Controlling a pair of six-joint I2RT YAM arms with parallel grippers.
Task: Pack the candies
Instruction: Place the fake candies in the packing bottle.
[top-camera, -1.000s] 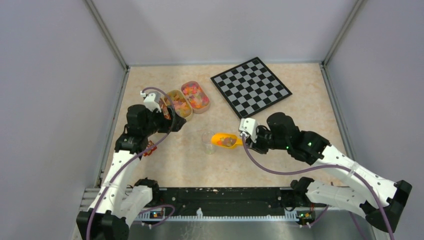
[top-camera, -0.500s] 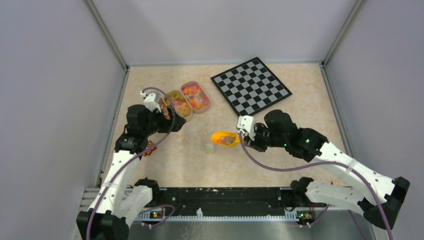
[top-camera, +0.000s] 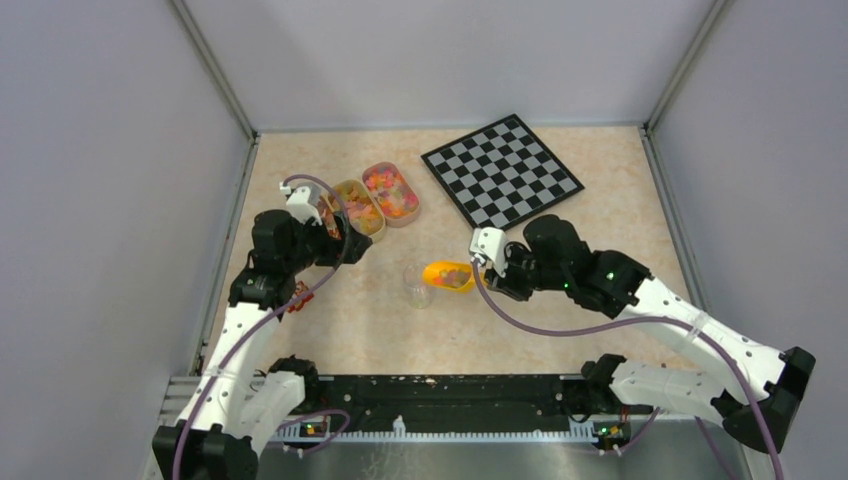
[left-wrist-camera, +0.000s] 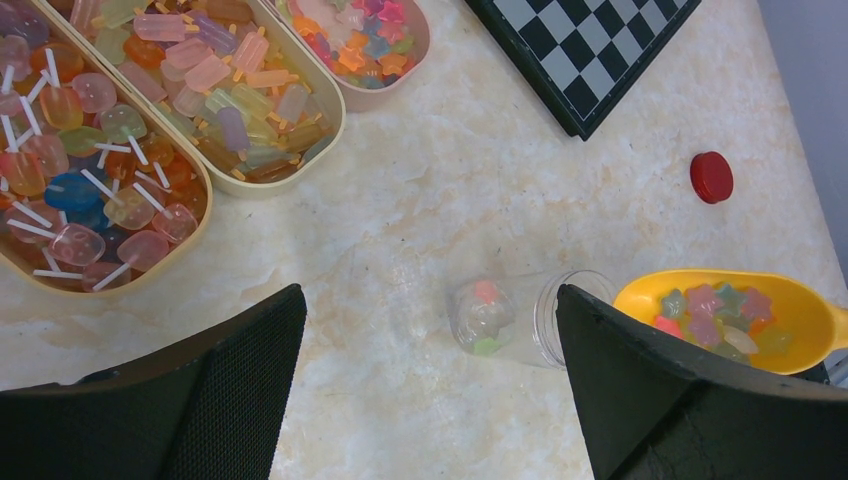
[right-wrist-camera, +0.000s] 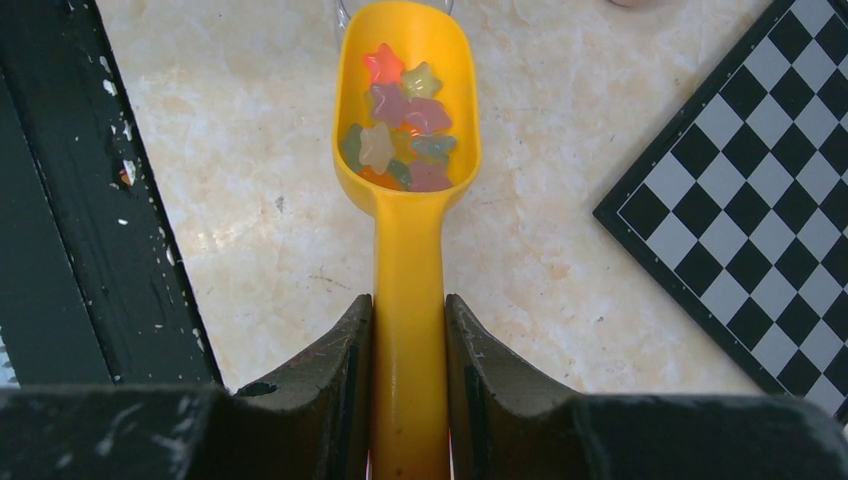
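Observation:
My right gripper (top-camera: 489, 272) (right-wrist-camera: 408, 300) is shut on the handle of a yellow scoop (top-camera: 447, 276) (right-wrist-camera: 407, 150). The scoop holds several small star-shaped candies (right-wrist-camera: 400, 140) (left-wrist-camera: 715, 315) in red, pink, yellow and green. Its tip reaches the mouth of a small clear jar (top-camera: 417, 285) (left-wrist-camera: 510, 318), and the jar has a few candies (left-wrist-camera: 485, 315) at its bottom. More candies (top-camera: 391, 192) fill a pink tray (left-wrist-camera: 425, 30) at the back. My left gripper (top-camera: 335, 235) (left-wrist-camera: 430, 295) hangs open over the table to the left of the jar, holding nothing.
Two beige trays (left-wrist-camera: 330, 130) (left-wrist-camera: 200, 215) of larger sweets lie beside the pink one, partly under my left gripper. A red lid (left-wrist-camera: 711, 177) lies on the table beyond the scoop. A chessboard (top-camera: 502, 172) lies at the back right.
My right arm has kept the scoop almost still at the jar's mouth. The left arm has stayed still.

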